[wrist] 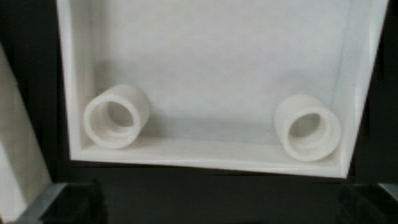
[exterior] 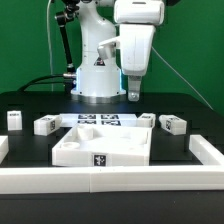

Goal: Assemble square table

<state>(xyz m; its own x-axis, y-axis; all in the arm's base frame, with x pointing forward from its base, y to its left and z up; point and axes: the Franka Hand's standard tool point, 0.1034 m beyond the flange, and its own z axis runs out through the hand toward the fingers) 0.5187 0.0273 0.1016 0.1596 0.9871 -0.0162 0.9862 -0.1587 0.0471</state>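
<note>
I am judging this job as barely begun: no leg is sitting in the square table top yet, so all four joins are left to do.

Going from the exterior view's left, the far-left leg [exterior: 15, 120] is standing alone on the black table, and the second leg [exterior: 45, 125] is lying near it, closer to the top. Both are loose, each showing a black-and-white tag.

In the middle, the square table top [exterior: 100, 150] is lying hollow side up just in front of the marker board [exterior: 100, 121], with the white rail [exterior: 110, 180] running along the near edge. It is looking like a shallow white plastic tray with a raised rim and one tag on its front wall. My wrist camera is looking straight down into it [wrist: 205, 60], showing a smooth floor and two round sockets, one [wrist: 119, 117] and the other [wrist: 308, 128], both empty.

I am hovering my gripper [exterior: 134, 92] above the top's right side, jaws spread wide and holding nothing.

To the right, the third leg [exterior: 147, 120] and the far-right leg [exterior: 172, 124] are lying loose beside the top.
</note>
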